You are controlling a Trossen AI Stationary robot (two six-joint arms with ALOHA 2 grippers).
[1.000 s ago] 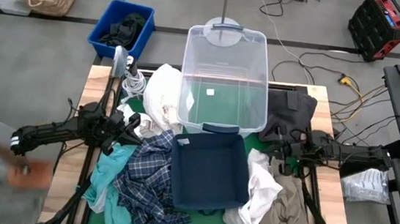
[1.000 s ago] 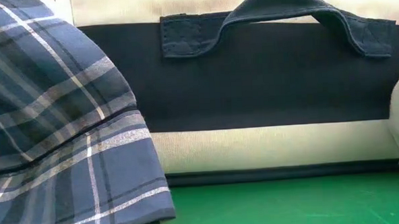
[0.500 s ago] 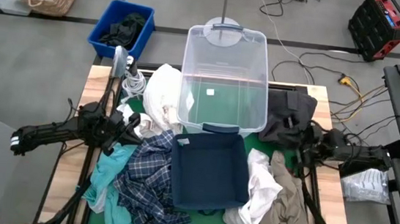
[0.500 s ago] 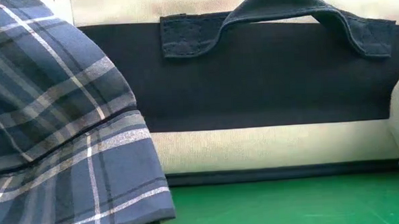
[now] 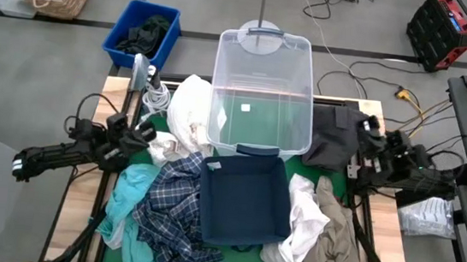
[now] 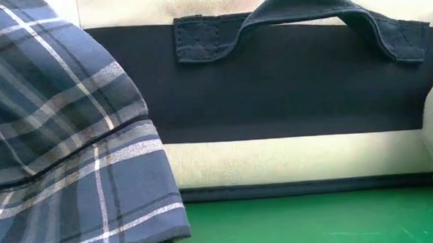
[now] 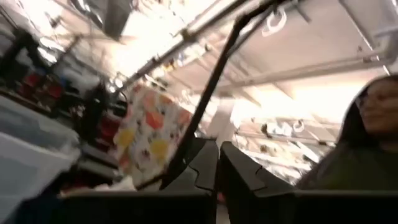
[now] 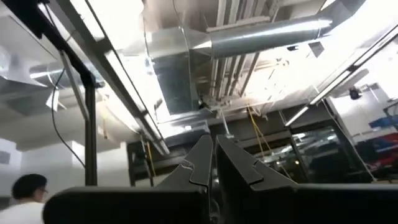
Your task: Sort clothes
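Arms have both pulled back and tipped up; left claw (image 7: 217, 167) and right claw (image 8: 211, 160) sit narrow, empty. You still have every garment on the desk (image 5: 115, 94): plaid shirt (image 5: 166, 206), khaki (image 5: 332, 244). Sorting unstarted.

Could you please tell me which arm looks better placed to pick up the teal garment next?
Probably the left. The left gripper is just above the teal fabric garment in the high view, while the right gripper sits well to the right of the square navy fabric box, beside the black garment.
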